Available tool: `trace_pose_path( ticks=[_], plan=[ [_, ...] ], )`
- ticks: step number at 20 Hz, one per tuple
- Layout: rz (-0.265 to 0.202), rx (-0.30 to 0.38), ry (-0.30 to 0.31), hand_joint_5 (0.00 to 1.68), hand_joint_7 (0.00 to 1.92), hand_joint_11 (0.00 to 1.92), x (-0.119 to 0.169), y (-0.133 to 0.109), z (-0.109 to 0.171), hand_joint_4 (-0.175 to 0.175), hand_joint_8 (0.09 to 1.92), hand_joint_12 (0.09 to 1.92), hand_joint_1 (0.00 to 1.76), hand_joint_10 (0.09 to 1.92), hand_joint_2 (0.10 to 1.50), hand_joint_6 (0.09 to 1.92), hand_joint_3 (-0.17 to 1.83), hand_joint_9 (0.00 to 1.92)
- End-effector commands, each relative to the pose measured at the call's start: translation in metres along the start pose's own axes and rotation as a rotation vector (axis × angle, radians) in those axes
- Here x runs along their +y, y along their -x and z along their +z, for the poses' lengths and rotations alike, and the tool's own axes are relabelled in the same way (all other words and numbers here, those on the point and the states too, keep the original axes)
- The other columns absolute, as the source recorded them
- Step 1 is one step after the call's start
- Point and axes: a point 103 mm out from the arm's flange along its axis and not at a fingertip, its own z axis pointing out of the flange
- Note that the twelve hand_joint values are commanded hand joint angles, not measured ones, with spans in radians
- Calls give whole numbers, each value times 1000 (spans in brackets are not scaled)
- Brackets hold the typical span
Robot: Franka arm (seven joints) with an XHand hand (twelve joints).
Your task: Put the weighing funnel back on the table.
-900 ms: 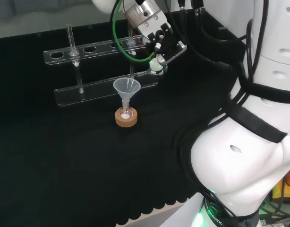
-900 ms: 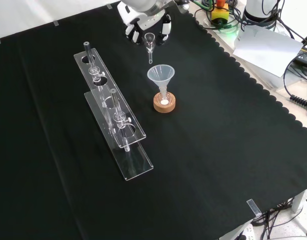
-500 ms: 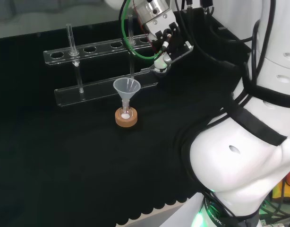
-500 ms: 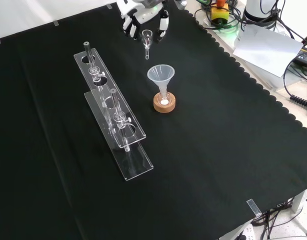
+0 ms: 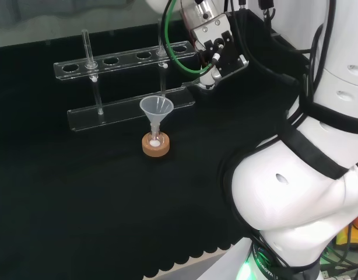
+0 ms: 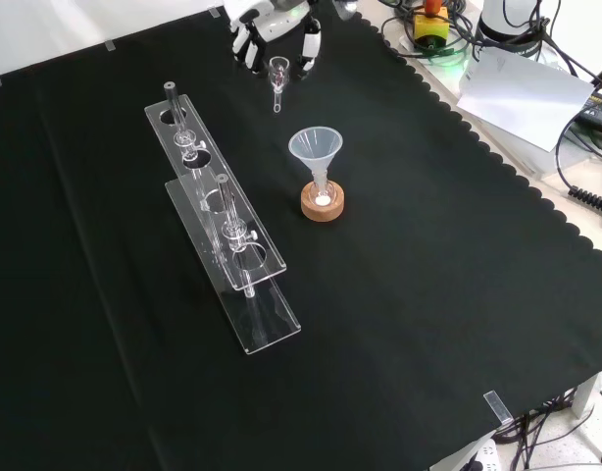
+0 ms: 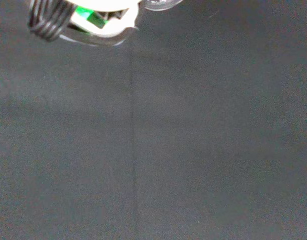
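The fingers (image 6: 310, 41) of my hand (image 6: 275, 12) curled around and pinched the small clear weighing funnel (image 6: 277, 75), stem pointing down, over matte black cloth (image 6: 428, 294).

Black cloth (image 7: 183, 150) is seen past the hand (image 7: 101, 27).
Its blurred white part, a black ribbed cable (image 7: 46, 22) and a clear glass sliver (image 7: 161, 4) are shown at the frame's edge.

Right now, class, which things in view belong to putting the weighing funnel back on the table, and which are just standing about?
In the job: weighing funnel, held by the hand; black cloth.
Standing about: funnel; cork ring under it; clear rack with tubes.
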Motion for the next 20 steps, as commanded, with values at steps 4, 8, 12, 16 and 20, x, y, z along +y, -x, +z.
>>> trace_pose_path(
  ticks=[4,8,12,16,20],
  plan=[
    [-1,70,-22,1110,574,643,40,15,45,175,662,1178,1079,461,683,999,756,890],
    [-7,93,-42,1110,574,646,54,16,61,175,662,1180,1079,462,683,1000,756,890],
    [-12,116,-44,1109,574,647,69,17,78,175,662,1181,1079,462,683,1001,756,890],
    [-21,137,-29,1109,574,649,83,21,93,175,662,1182,1079,463,684,1002,756,890],
    [-47,143,-34,1108,575,657,98,24,108,175,663,1184,1078,464,684,1003,756,892]
  ],
)
